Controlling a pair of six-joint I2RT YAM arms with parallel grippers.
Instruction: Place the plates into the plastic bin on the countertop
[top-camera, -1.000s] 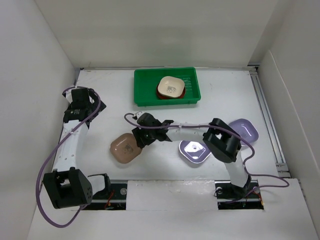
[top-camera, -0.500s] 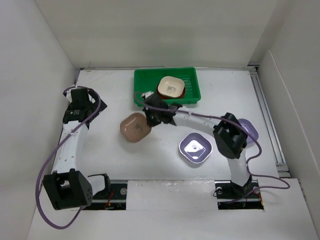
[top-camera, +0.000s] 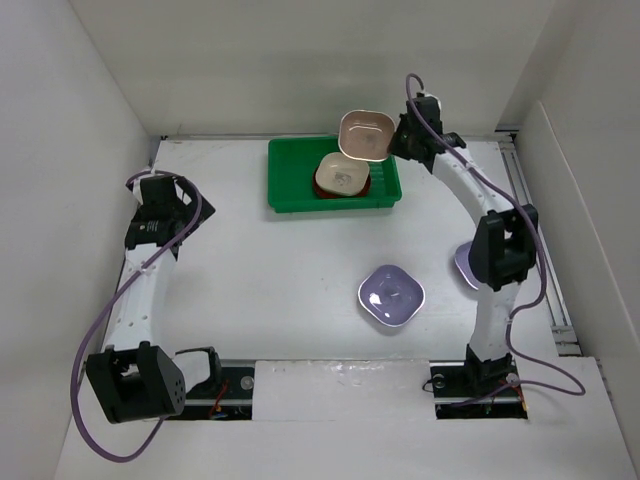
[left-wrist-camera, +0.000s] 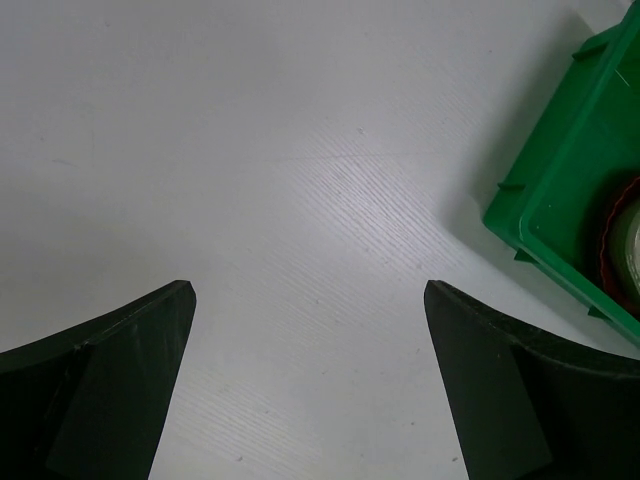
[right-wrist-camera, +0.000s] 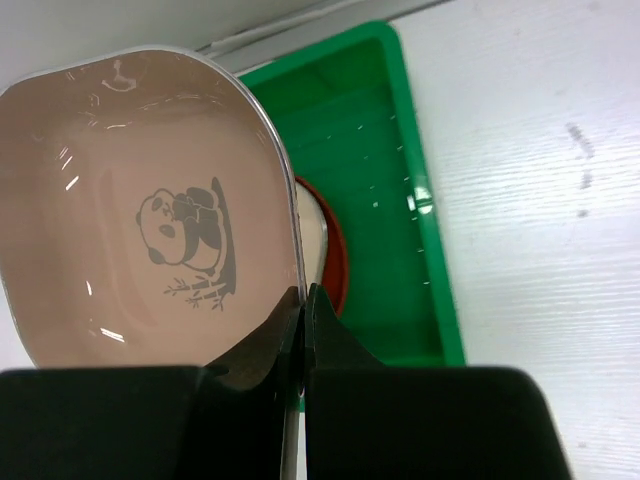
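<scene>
The right gripper (right-wrist-camera: 303, 312) has its jaws pinched tight on the rim of a pinkish-brown plate (top-camera: 365, 135) with a panda motif. It holds the plate tilted in the air over the far edge of the green plastic bin (top-camera: 285, 180). Inside the bin, a cream plate (top-camera: 340, 174) sits on a red plate (top-camera: 320, 187). On the white bench (top-camera: 260, 270), one lavender plate (top-camera: 391, 296) lies in the open. A second lavender plate (top-camera: 463, 266) is half hidden behind the right arm. The left gripper (left-wrist-camera: 308, 292) hovers with jaws wide, holding nothing. The task looks past halfway: this plate needs lowering, then those two.

plates (top-camera: 340, 175) in bin (top-camera: 290, 182), held plate (top-camera: 365, 135) above
</scene>
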